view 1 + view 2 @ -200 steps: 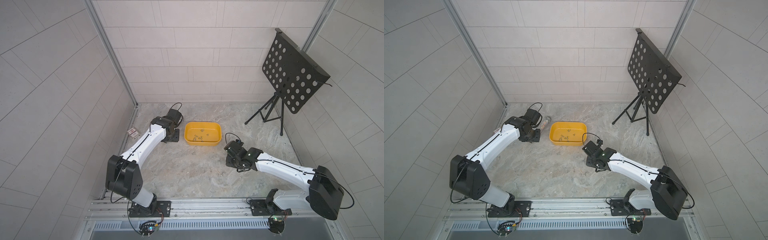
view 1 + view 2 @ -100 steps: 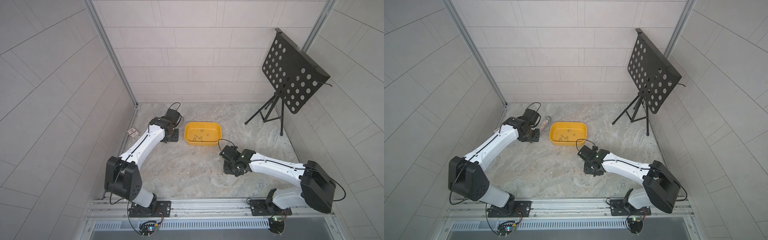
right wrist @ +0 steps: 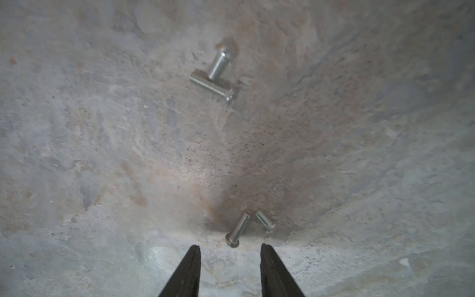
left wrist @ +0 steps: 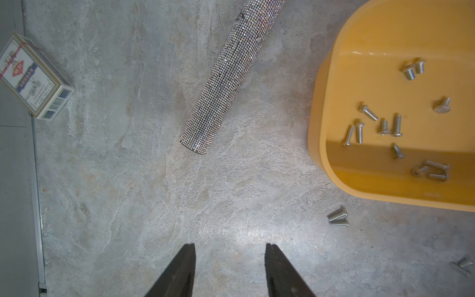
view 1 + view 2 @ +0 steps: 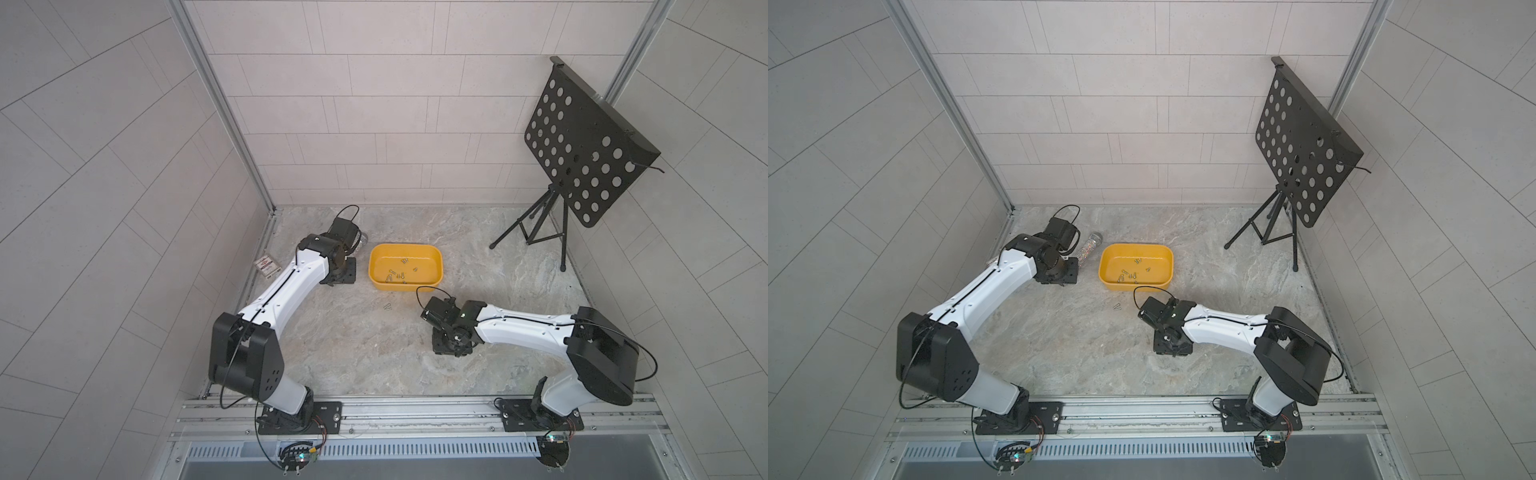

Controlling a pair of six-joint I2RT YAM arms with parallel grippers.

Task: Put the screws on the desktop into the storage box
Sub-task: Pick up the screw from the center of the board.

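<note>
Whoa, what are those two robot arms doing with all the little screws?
They are tidying screws into the yellow storage box. About a dozen already lie inside it. The right gripper hangs open just above the desktop, right by two loose screws, holding nothing. The left gripper is open and empty too, near another pair of screws beside the box.
</note>
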